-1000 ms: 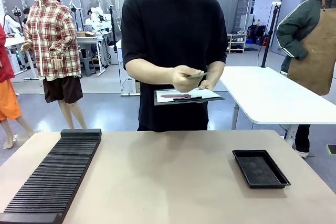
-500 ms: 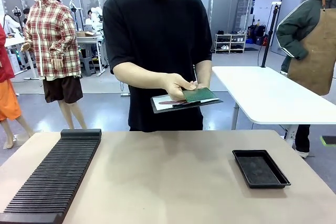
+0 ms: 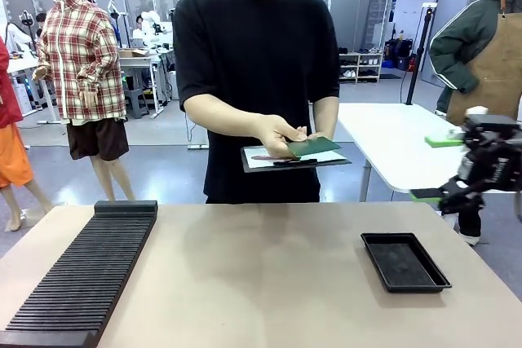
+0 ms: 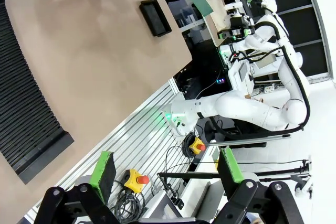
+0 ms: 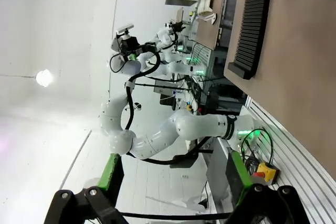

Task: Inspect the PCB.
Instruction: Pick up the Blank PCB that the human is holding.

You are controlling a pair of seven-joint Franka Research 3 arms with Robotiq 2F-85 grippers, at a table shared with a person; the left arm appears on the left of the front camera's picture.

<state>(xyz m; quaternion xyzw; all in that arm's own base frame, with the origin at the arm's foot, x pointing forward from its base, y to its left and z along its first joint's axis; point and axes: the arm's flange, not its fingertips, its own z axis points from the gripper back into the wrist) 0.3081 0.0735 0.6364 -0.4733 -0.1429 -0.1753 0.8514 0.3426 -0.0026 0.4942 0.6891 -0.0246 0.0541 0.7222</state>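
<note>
The person's hand (image 3: pixel 280 131) holds the PCB (image 3: pixel 314 147) over the clipboard (image 3: pixel 295 161) — thin, light, stiff, likely fragile; best gripped by its bare edges. The left gripper (image 4: pixel 165 167) and right gripper (image 5: pixel 174 171) stand wide open — empty.

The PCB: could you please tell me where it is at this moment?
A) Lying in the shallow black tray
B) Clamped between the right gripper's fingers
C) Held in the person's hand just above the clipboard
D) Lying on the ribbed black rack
C: the front view shows the PCB pinched at one edge by the person's hand, raised just over the clipboard at the far side of the table.
</note>
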